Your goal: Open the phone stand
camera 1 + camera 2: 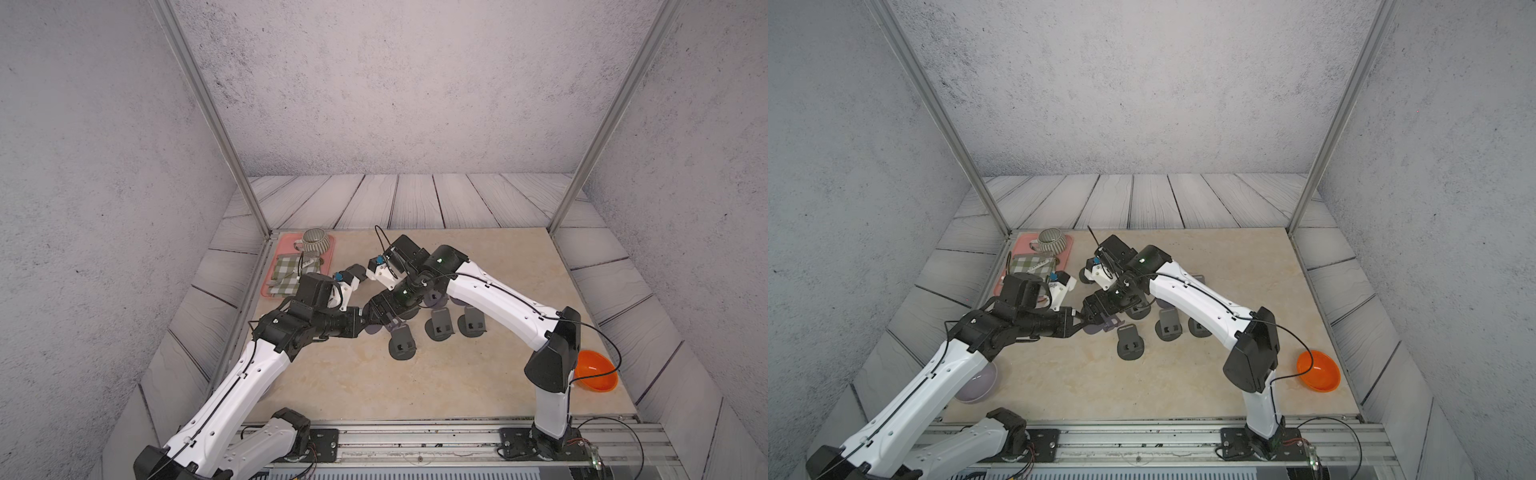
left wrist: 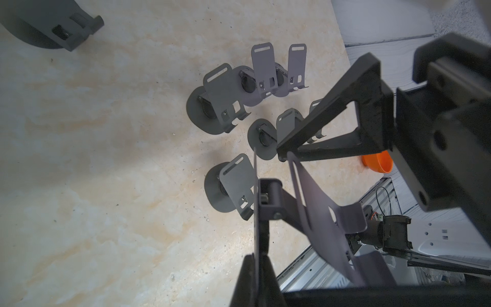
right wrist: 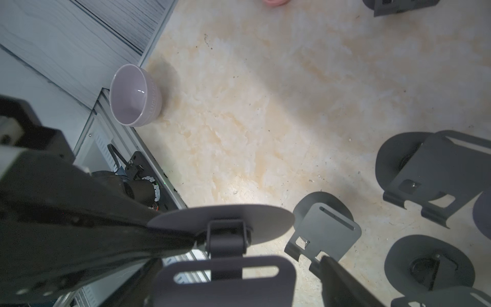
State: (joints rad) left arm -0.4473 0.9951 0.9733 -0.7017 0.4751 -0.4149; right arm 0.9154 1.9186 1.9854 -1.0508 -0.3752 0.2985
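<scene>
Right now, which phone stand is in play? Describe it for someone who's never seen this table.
On the marble table, find the cluster of grey phone stands. At its robot-left edge, the left gripper clamps one lilac stand by its round base; the rest sit loose on the table.

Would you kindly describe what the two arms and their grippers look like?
The left arm and right arm share smooth white link shells, chunky black joints and a thin black cable along each. The left gripper and right gripper are black; the right one's fingers are open triangular frames. Each white wrist mount carries a small blue knob.
</scene>
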